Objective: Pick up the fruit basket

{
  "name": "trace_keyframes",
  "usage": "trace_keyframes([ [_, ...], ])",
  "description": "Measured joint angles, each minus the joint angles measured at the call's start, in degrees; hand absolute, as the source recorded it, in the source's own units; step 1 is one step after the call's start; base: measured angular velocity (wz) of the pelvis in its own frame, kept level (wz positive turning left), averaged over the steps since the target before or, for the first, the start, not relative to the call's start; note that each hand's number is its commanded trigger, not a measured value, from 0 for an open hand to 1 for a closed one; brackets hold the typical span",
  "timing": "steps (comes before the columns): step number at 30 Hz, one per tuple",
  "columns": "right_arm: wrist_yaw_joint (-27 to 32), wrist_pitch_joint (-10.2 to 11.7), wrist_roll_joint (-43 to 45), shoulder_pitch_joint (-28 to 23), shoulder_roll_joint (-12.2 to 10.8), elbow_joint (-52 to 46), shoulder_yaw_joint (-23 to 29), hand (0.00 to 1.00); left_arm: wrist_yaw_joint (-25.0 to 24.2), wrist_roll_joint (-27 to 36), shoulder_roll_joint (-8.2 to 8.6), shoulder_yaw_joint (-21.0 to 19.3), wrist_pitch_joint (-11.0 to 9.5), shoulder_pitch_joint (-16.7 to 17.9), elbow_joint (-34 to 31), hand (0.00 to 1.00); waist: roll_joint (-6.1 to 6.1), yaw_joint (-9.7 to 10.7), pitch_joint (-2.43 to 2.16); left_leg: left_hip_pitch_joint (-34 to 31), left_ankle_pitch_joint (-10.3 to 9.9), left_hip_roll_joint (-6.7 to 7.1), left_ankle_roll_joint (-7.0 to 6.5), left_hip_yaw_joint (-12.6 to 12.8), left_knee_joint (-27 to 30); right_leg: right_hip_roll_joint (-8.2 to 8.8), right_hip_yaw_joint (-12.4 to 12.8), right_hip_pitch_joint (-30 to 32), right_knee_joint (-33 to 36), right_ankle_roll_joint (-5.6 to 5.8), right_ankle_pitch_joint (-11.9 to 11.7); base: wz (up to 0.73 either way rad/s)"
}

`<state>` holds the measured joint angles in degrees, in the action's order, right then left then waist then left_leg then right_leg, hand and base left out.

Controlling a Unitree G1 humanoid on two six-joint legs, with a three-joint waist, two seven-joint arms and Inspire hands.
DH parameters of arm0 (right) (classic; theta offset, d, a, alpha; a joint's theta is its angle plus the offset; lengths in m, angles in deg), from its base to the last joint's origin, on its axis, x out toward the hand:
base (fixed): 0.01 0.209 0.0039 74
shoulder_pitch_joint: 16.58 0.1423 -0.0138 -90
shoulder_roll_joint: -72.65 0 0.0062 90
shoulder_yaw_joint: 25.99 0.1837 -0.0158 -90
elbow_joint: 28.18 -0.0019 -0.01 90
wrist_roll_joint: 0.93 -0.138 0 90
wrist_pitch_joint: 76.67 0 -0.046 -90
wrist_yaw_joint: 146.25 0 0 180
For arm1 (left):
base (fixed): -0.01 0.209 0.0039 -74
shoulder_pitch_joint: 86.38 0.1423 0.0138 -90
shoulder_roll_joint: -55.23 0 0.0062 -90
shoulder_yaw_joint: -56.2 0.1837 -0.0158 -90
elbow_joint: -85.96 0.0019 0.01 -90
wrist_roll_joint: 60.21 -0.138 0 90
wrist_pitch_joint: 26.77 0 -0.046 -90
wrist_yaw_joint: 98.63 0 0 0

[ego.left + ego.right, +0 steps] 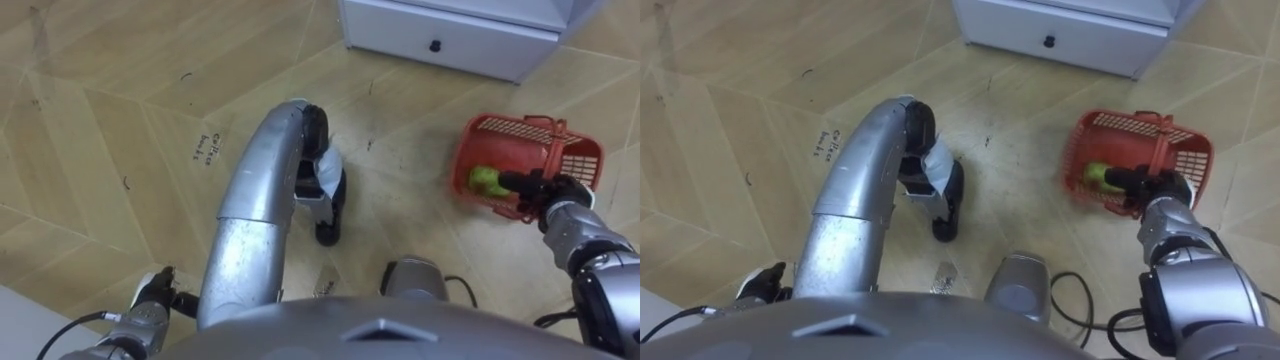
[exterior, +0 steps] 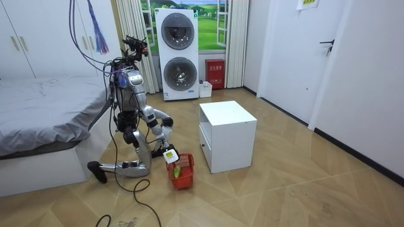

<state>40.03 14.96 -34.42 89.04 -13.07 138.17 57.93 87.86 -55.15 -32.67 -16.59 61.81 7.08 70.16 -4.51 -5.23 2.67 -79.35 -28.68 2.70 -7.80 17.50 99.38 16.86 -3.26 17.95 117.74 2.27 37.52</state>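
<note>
Now right hand (image 1: 562, 196) at basket (image 1: 492, 131) near rim — cabinet (image 1: 460, 38) just beyond.

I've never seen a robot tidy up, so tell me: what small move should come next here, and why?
Probably secure the right hand on the red fruit basket before any lift: the hand is at its near rim, the basket sits on the floor, and a firm hold isn't evident.

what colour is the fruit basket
The fruit basket is red, with lattice walls. It shows best in the left eye view.
</note>
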Motion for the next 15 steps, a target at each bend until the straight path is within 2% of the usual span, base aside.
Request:
trace_keyframes([
  [8, -0.28, 0.0, 0.03, 0.06, 0.0, 1.48, -0.15, 1.0, -0.64, 1.12, 0.0, 0.05, 0.0, 0.15, 0.12, 0.0, -0.05, -0.07, 0.03, 0.13, 0.0, 0.0, -0.01, 0.0, 0.0, 0.02, 0.0, -0.13, 0.04, 0.0, 0.0, 0.0],
  [12, -0.77, 0.0, 0.51, 0.07, 0.0, 1.42, -0.03, 1.0, -0.89, 1.04, 0.0, -0.1, 0.0, -0.12, 0.1, 0.0, -0.68, 0.03, 0.35, 0.12, 0.0, 0.02, 0.0, -0.09, 0.03, -0.07, 0.09, -0.15, -0.03, 0.01, 0.0, 0.0],
  [15, -1.02, 0.0, 0.58, 0.14, 0.01, 1.12, 0.0, 1.0, -0.95, 0.98, -0.05, -0.26, 0.17, -0.14, -0.73, 0.0, -1.07, 0.05, 0.42, 0.17, -0.02, 0.18, 0.02, -0.3, 0.21, -0.31, 0.21, -0.41, -0.09, 0.01, 0.0, 0.0],
])
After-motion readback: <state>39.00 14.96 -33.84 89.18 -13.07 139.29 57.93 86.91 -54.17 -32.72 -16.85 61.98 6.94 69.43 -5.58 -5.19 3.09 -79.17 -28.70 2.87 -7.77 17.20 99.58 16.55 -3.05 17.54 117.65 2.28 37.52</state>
